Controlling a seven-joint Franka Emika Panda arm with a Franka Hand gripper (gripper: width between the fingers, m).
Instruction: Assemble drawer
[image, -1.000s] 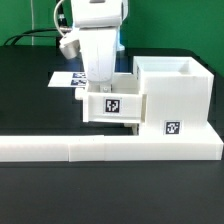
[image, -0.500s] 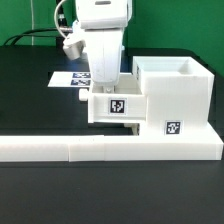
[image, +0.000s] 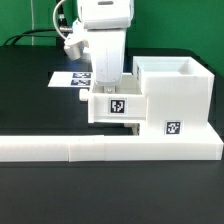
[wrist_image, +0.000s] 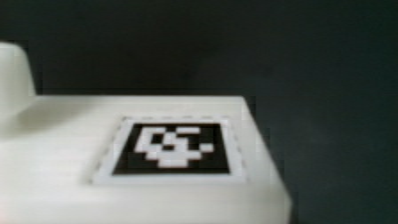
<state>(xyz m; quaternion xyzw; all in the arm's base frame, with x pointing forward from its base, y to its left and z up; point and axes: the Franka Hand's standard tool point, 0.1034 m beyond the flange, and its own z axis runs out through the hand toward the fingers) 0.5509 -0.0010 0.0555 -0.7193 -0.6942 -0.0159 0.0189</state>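
One tray (image: 117, 106) | directly under gripper (image: 104, 88), partly inside housing (image: 174, 95) on exterior view's right | jaw state: cannot tell.

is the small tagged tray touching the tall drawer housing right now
Touching. In the exterior view the tray sits flush against the side of the housing, on the exterior view's left of it, with no dark gap showing between their white walls.

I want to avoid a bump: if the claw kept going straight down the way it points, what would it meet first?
Most likely the smaller white tray right beneath the claw; a tagged white face fills the lower left of the wrist view. Whether the claw already touches it is unclear, since the fingertips are not visible.
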